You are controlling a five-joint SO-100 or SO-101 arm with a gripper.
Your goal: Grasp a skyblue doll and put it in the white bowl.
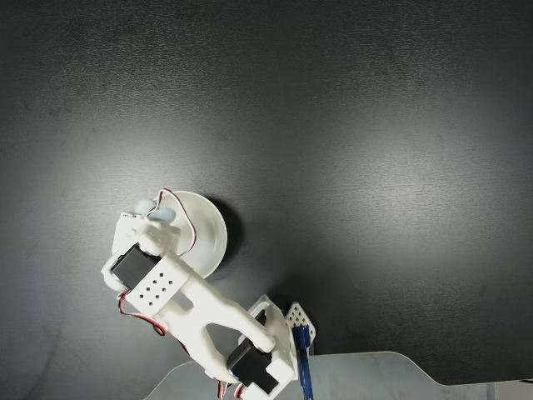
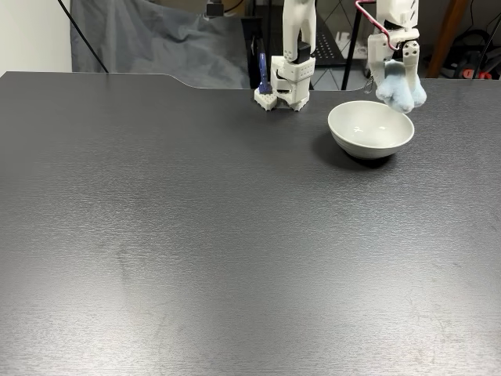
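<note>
Above the glossy white round bowl, your gripper clamps the fluffy sky-blue plush doll; transport step; next, centre it, then release.

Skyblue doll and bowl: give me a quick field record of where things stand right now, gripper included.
gripper: shut on the skyblue doll, holding it in the air
skyblue doll: hangs from the gripper, above the far right rim of the bowl in a fixed view; pale lobes also peek out past the arm
white bowl: upright on the table, nothing inside
table: dark, matte
arm base: at the far table edge, left of the bowl
task status: doll lifted, not yet released
</note>
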